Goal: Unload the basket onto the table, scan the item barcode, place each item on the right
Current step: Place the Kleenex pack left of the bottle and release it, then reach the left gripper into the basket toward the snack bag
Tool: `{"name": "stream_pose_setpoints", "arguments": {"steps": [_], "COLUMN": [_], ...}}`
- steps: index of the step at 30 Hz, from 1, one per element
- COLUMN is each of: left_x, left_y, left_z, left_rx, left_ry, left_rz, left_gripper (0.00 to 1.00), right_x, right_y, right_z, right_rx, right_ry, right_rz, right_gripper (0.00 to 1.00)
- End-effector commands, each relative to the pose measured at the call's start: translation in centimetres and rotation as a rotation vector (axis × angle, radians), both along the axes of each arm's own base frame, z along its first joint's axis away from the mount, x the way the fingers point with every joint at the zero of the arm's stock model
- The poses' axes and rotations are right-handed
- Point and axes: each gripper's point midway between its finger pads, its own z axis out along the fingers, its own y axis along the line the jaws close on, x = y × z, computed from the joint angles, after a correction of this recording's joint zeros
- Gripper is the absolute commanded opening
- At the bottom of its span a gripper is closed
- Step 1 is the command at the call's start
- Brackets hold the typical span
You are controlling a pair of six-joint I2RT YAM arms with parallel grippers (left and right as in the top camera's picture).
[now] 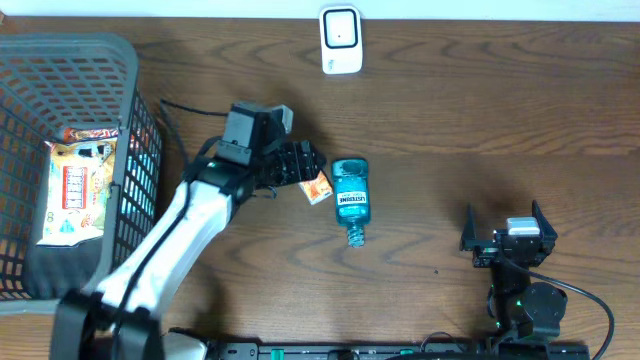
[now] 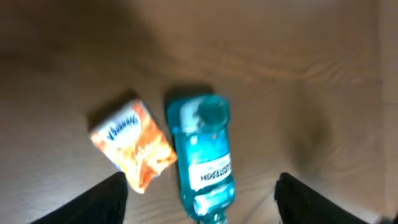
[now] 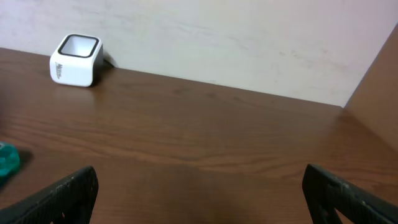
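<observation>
My left gripper (image 1: 308, 163) hangs open beside the bottle (image 1: 350, 195) and packet (image 1: 318, 187); my right gripper (image 1: 505, 214) gapes wide.

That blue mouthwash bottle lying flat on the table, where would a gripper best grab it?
Probably from straight above, pinching the Listerine bottle across its body, one finger on each long side. It lies flat, label up, so those sides are exposed. The orange packet sits close against one side, so nearer the cap end looks safer.
</observation>
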Motion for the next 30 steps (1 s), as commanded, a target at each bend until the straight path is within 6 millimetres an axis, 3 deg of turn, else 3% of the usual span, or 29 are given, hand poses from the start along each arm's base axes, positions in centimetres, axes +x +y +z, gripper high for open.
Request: {"name": "stream_pose_setpoints", "arguments": {"steps": [1,5,9,11,14,17,21,24,30], "left_x": [2.1,2.9,3.1,3.1,2.8,1.8,-0.2,-2.6,-6.2], "left_y": [2.2,5.6,10.6,13.2,17.1,22.4,29.0,33.8,41.5], "left_z": [6.4,11.5,16.5,18.7,21.2,22.9,22.7,20.9,17.7], "left_rx": [0.099,0.208,0.312,0.346,0.370,0.398,0.445,0.466,0.510], "left_ry": [-0.256,-0.416,-0.493,-0.502,-0.497,-0.465,-0.393,-0.278,-0.105], "left_rz": [0.067,0.205,0.388,0.464,0.565,0.713,0.899,1.053,1.285], "left_gripper": [0.81,0.84,0.85,0.94,0.98,1.00,0.98,0.98,0.98], "right_x": [0.0,0.0,0.0,0.0,0.0,0.0,0.0,0.0,0.0], "right_y": [0.2,0.2,0.2,0.2,0.2,0.2,0.2,0.2,0.2], "right_z": [-0.1,-0.1,-0.1,-0.1,-0.1,-0.1,-0.1,-0.1,-0.1], "right_rx": [-0.007,-0.007,-0.007,-0.007,-0.007,-0.007,-0.007,-0.007,-0.007], "right_ry": [0.003,0.003,0.003,0.003,0.004,0.003,0.003,0.003,0.003], "right_rz": [0.009,0.009,0.009,0.009,0.009,0.009,0.009,0.009,0.009], "right_gripper": [0.99,0.99,0.99,0.99,0.99,0.99,0.99,0.99,0.99]}}
